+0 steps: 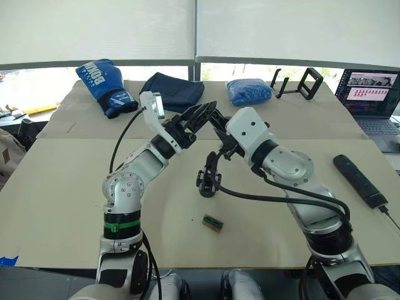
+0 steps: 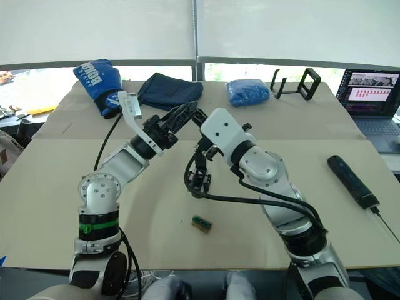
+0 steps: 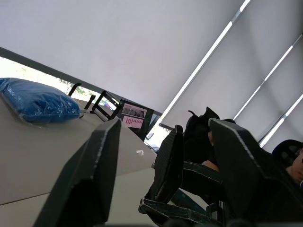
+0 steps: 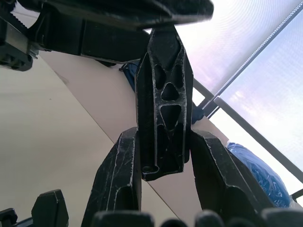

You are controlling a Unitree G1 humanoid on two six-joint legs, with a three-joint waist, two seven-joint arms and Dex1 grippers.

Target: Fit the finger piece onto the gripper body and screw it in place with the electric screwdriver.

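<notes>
Pinching the small black tapered ribbed plastic finger piece (image 4: 163, 101) in my right gripper (image 4: 163, 161) at frame centre, left gripper (image 3: 161, 175) spread empty; light, stiff, slick, so grip its flat flanks.

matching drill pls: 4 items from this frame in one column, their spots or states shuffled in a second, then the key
1. finger piece
2. electric screwdriver
3. gripper body
4. boxing glove

A. far left corner of the table
B. clamped in the right gripper
C. lying on the table by the robot's right arm
D. on the table between the two arms

Pairs: 1-B, 2-C, 3-D, 4-A
</notes>
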